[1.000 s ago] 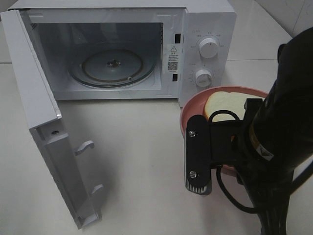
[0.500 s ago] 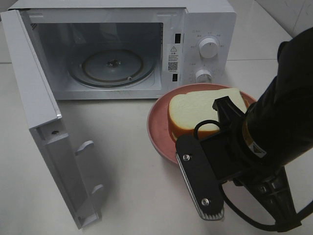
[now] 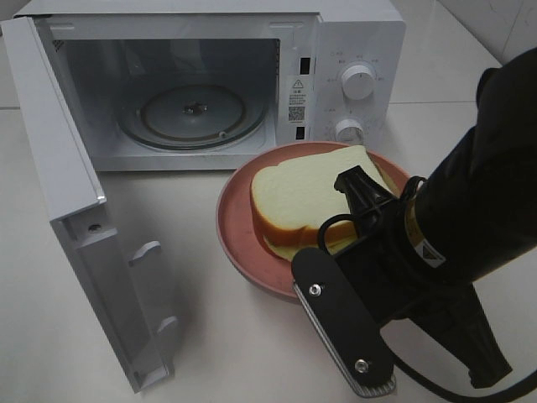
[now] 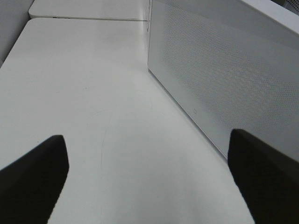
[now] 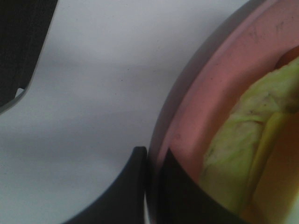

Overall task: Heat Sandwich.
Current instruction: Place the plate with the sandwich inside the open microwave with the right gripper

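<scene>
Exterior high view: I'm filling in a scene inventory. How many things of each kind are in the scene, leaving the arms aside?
Microwave: 1
Pink plate: 1
Sandwich: 1
Total: 3

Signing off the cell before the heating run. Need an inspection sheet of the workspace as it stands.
Surface: white table, no spills seen.
Job's things: sandwich lies on a pink plate in front of the microwave; door is open, glass turntable bare.
Clutter: nothing seen.
Grippers: right tool shut on the plate's rim; left tool open over the table, holding nothing.
Cables: black cable loops at the right wrist, over the sandwich.
Surroundings: what looks like tile at the far right.
</scene>
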You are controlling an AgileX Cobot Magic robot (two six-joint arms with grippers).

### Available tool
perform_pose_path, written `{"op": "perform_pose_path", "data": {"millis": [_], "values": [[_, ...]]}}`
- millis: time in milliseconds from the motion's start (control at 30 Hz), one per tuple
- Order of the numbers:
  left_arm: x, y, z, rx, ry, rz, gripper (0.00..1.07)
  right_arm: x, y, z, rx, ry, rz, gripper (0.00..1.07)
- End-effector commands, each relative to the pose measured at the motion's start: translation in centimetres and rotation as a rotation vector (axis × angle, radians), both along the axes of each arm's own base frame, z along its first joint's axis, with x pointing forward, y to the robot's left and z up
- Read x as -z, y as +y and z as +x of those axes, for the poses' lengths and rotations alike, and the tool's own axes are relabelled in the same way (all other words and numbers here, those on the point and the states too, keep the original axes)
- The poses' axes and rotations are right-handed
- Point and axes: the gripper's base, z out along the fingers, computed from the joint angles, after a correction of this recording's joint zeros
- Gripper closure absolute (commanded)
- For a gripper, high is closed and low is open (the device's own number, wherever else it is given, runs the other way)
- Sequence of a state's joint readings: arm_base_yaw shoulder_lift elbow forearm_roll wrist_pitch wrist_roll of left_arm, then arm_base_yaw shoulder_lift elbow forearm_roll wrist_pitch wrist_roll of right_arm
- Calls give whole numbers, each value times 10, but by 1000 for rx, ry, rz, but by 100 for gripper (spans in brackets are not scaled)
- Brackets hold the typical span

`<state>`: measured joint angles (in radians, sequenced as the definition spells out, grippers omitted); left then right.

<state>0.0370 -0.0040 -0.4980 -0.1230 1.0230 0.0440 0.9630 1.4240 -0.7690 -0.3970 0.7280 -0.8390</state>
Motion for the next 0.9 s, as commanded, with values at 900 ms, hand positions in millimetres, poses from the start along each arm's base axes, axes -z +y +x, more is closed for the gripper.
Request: {"op": "perform_pose_path", "data": {"millis": [900], "values": [[1, 0, -4, 2, -20, -7, 19, 0, -35, 43, -230, 45, 69, 107]]}}
